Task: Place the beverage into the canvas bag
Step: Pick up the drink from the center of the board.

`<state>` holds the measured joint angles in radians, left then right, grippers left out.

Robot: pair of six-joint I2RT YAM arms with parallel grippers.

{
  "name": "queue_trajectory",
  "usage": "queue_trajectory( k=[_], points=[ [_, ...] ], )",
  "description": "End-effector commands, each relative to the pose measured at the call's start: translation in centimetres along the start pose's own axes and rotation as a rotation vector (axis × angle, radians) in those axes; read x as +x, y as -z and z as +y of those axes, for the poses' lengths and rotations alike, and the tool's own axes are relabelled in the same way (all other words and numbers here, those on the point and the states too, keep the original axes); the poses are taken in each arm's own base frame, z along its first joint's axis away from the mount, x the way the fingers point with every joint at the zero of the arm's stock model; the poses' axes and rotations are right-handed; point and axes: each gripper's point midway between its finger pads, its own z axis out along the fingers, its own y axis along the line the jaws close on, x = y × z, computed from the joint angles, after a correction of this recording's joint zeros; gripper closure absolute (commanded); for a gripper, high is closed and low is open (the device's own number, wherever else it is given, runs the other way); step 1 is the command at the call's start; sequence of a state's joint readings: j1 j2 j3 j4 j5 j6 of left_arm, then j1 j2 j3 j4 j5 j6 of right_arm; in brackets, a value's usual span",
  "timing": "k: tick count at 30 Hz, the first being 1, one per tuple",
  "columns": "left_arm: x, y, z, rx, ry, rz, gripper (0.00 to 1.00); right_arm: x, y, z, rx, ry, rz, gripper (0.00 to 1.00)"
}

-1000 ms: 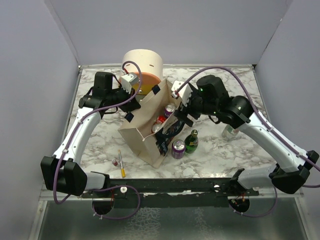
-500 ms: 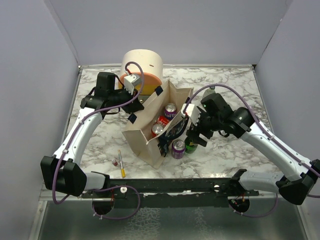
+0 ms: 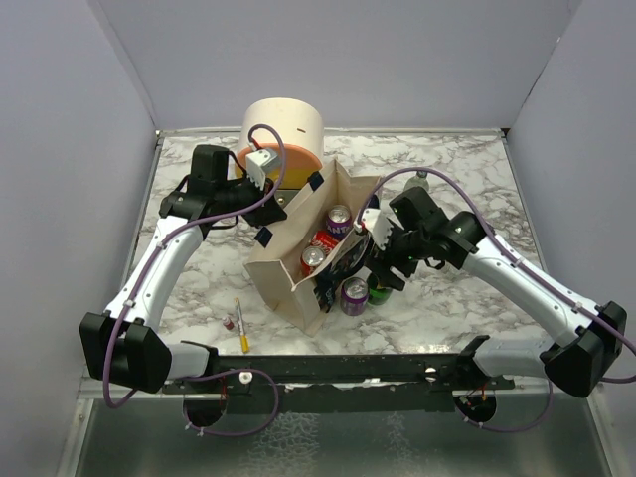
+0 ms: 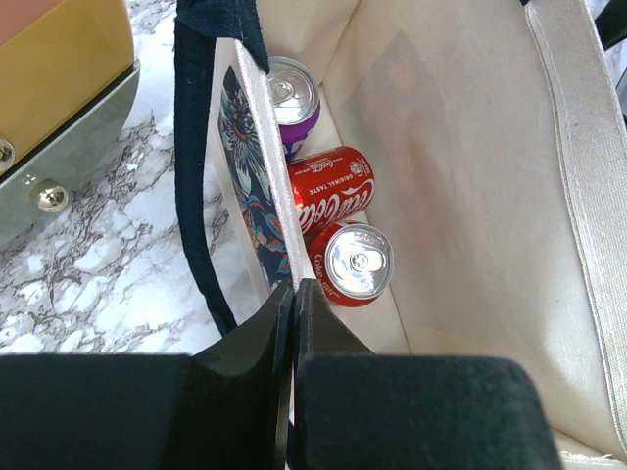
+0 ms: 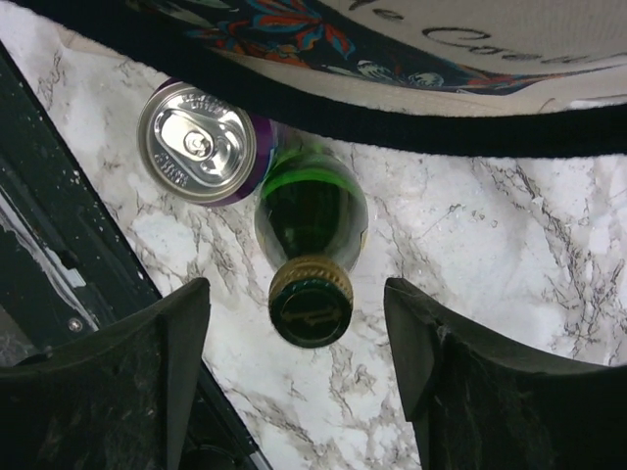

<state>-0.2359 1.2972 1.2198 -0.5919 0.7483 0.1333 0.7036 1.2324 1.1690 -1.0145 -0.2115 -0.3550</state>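
The canvas bag stands open mid-table, beige with navy handles and a dark printed panel. My left gripper is shut on its far rim; in the left wrist view the left gripper pinches the bag edge. Inside are a purple can and two red cola cans. The beverage, a green bottle with a gold-ringed cap, stands outside the bag beside a purple can. My right gripper hangs open above the bottle, a finger on each side of its cap, not touching.
A cream-and-orange drawer box stands behind the bag, close to my left wrist. A yellow pen and a small red item lie front left. The dark front rail runs in front of the outside can.
My right gripper has come away from the bag's mouth, forward and down over the green bottle, its jaws narrowing a little. The left gripper has kept its hold on the rim.
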Motion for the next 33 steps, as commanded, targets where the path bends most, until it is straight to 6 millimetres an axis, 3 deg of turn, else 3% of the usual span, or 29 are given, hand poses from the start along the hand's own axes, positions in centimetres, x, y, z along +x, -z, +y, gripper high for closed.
queue_trajectory(
  k=[1, 14, 21, 27, 33],
  points=[
    [-1.5, 0.7, -1.3, 0.034, -0.059, -0.059, 1.00, -1.9, -0.8, -0.8, -0.017, -0.032, -0.065, 0.32],
    [-1.5, 0.6, -1.2, 0.034, -0.063, -0.062, 1.00, -1.8, -1.0, -0.9, -0.020, -0.036, -0.055, 0.63],
    [-2.0, 0.4, -1.6, 0.064, -0.059, -0.075, 1.00, -1.7, 0.3, -2.2, 0.039, -0.072, -0.064, 0.97],
    [-1.8, 0.1, -1.4, 0.067, -0.043, -0.067, 0.96, -2.5, 3.2, -5.2, 0.142, -0.140, -0.115, 0.98],
    [-1.7, -0.3, -1.2, 0.073, -0.007, -0.062, 0.87, -4.8, 7.1, -7.7, 0.232, -0.177, -0.208, 0.98]
  ],
)
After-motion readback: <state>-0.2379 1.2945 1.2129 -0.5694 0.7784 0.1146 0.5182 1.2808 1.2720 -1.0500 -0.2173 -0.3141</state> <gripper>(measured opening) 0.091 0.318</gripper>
